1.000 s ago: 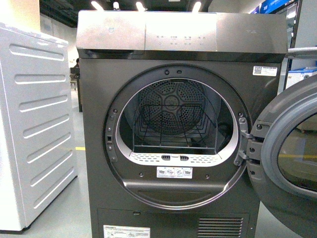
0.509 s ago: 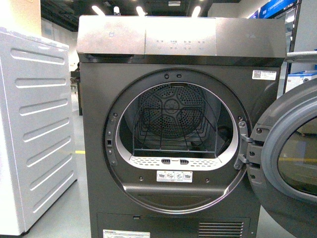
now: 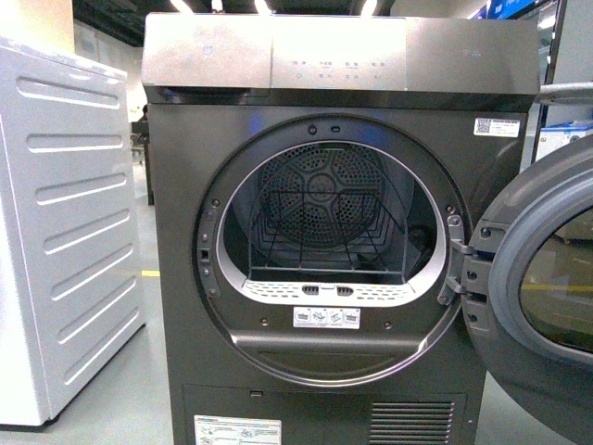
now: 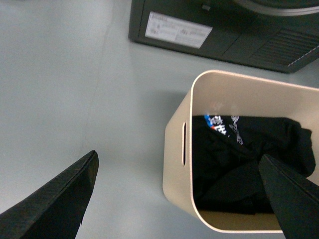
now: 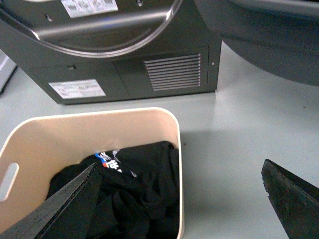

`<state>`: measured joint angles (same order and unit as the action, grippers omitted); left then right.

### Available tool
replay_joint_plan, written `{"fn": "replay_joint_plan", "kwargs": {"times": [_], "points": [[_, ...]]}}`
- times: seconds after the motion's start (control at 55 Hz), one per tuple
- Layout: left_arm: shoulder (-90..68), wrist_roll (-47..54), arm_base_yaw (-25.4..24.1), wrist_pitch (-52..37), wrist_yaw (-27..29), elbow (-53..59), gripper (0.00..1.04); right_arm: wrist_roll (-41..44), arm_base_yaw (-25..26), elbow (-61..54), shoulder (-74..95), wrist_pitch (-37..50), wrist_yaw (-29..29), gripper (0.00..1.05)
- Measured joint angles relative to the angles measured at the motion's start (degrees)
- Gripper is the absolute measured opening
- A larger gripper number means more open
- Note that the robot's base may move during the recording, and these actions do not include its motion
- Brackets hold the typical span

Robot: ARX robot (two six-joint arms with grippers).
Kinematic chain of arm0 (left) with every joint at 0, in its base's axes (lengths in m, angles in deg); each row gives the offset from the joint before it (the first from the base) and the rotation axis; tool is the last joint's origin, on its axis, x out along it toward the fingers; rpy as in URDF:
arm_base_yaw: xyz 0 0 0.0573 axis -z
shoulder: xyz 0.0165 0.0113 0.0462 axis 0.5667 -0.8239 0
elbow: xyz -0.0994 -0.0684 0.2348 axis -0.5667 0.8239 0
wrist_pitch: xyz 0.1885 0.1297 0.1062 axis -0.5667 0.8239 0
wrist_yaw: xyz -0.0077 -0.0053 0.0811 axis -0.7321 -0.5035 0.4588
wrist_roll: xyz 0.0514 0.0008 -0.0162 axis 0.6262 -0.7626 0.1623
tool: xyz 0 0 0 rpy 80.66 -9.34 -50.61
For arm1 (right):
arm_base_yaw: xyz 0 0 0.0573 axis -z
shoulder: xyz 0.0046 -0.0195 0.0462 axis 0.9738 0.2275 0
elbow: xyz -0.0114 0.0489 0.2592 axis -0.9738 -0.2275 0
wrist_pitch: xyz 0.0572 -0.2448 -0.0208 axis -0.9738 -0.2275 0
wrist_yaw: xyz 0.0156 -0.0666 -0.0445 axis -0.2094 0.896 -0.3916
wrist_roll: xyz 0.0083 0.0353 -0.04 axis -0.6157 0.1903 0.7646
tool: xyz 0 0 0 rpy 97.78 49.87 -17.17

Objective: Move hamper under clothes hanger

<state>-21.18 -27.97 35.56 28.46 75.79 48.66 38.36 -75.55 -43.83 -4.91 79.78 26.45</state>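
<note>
Dryer [image 3: 208, 65], dark grey, fills the front view, its round mouth open on a perforated drum with a wire rack [image 3: 320, 243] inside. A white ribbed cabinet [image 3: 65, 232] stands just beside the dryer, on the left in the front view. The door [image 3: 547, 297] hangs swung wide from hinges on the dryer's other side. On the pale floor [image 4: 65, 84] just in front of the dryer's base, below its vent grille, sits the beige hamper [image 4: 175, 149], upright, with a slot handle in one wall. A black T-shirt [image 4: 249, 149] with white and blue print lies crumpled in it. The left gripper [image 4: 178, 155] is spread wide with nothing in it, one finger over the floor and the other over the T-shirt, so the handled wall shows between them. The right gripper [image 5: 179, 164] is just as wide and empty, one finger over the T-shirt and one over the floor. Whether either touches the hamper, I cannot tell.
</note>
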Motion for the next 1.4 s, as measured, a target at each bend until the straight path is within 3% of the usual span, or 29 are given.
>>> {"fn": "replay_joint_plan", "kwargs": {"times": [0.236,0.545,0.982,1.4], "points": [[-16.35,-3.78,0.61,2.93,-0.17,-9.03,0.98,5.44,0.28,6.60,16.90,0.11,-3.67,0.97],[-30.36,-5.07,2.54,8.96,1.97,-19.37,0.98,12.70,-0.07,16.41,33.14,-5.84,-2.16,0.97],[-40.15,-2.91,4.39,10.69,0.39,-26.91,0.98,13.49,-3.52,24.70,45.03,-6.58,0.15,0.97],[-44.72,-0.35,5.62,12.20,0.70,-32.35,0.98,13.05,-3.69,28.09,50.56,-6.40,1.40,0.97]]}}
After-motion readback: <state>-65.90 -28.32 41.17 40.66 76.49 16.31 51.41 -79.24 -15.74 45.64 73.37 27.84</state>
